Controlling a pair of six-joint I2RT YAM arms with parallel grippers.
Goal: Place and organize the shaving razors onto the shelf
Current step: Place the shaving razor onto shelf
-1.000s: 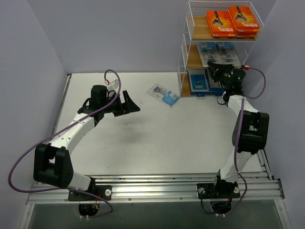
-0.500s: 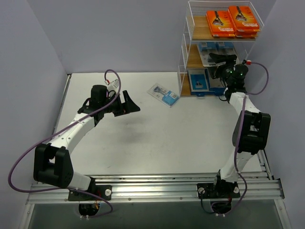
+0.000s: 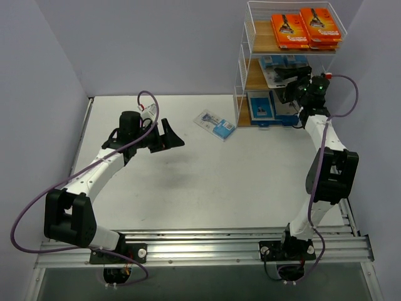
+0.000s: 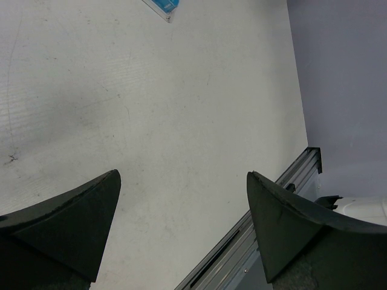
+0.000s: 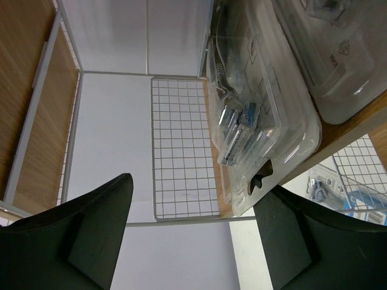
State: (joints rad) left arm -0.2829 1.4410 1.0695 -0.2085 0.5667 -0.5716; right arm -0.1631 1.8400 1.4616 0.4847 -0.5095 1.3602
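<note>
My left arm [image 3: 94, 169] reaches forward from its base at the near left, the elbow bent low and the forearm angled up toward the middle. My left gripper [image 3: 174, 133] points to the right, its two dark fingers [image 4: 72, 223] spread wide with nothing between them. My right arm [image 3: 326, 163] stretches long and nearly straight toward the far right. My right gripper [image 3: 291, 76] is raised high and turned left, its fingers [image 5: 91, 229] standing wide apart and gripping nothing.

A white worktop [image 3: 207, 188] lies between pale lilac walls [image 3: 156, 44]; a metal rail [image 3: 207, 248] runs along its near edge.
</note>
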